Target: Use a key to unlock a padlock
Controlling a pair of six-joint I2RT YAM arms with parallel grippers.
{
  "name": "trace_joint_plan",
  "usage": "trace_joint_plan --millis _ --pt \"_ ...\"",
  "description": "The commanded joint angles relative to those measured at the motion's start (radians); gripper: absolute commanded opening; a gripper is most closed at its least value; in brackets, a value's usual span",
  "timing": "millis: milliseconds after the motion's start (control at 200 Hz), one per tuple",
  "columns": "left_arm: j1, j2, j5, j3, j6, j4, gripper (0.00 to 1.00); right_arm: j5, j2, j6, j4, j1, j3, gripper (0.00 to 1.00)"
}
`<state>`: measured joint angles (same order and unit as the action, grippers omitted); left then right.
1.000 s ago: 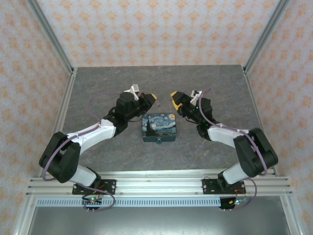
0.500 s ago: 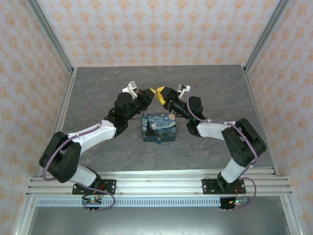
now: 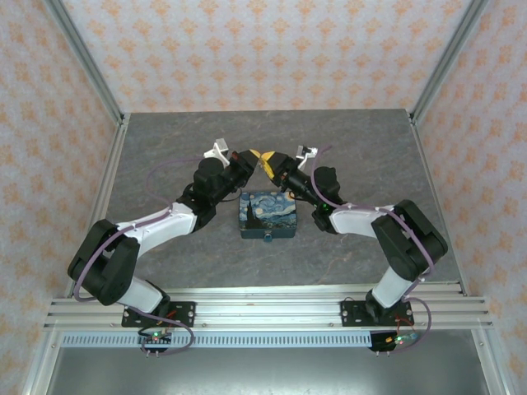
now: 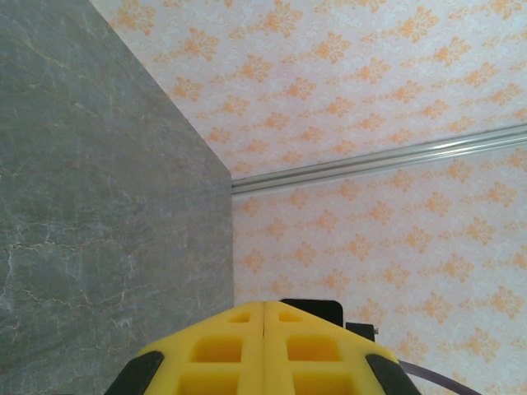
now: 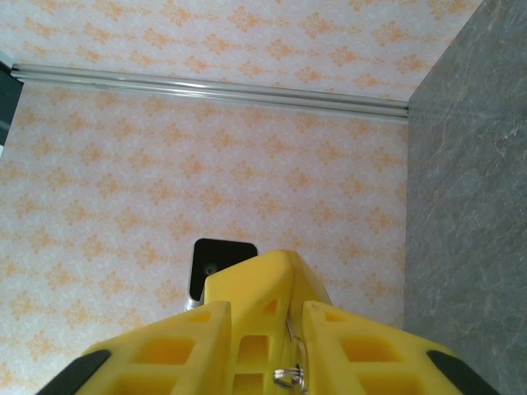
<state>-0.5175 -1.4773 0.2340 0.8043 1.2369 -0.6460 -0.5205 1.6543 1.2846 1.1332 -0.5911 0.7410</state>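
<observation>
A box, its starry-night face up, lies flat on the grey table [image 3: 370,148] between the two arms in the overhead view. Just beyond its far edge, the left gripper [image 3: 254,156] and right gripper [image 3: 272,163] meet tip to tip above the table.

The left wrist view shows the left pincer's yellow fingers [image 4: 222,350] pressed together along a thin seam, with nothing visible between them. A black block [image 4: 311,309] sits just past the tips, against the patterned wallpaper [image 4: 370,99].

In the right wrist view, the right pincer's fingers [image 5: 189,346] stand apart on either side of the other arm's closed yellow tips. A small metal ring [image 5: 288,378] hangs in the gap. Whether the fingers pinch anything cannot be told.
</observation>
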Motion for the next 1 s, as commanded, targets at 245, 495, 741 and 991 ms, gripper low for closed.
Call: trace_joint_plan --millis 245,495,741,991 --pt "-0.006 0.006 -0.046 -0.014 0.018 -0.045 0.00 0.020 0.040 0.014 0.082 -0.023 -0.004 0.24" --pt "-0.006 0.010 -0.052 -0.023 0.018 -0.046 0.00 0.022 0.066 0.029 0.097 -0.031 0.014 0.18" --pt "-0.007 0.018 -0.059 -0.039 0.019 -0.052 0.00 0.034 0.072 0.028 0.095 -0.031 0.017 0.04" --pt "-0.007 0.040 -0.071 -0.063 0.021 -0.052 0.00 0.040 0.080 0.028 0.096 -0.030 0.024 0.00"
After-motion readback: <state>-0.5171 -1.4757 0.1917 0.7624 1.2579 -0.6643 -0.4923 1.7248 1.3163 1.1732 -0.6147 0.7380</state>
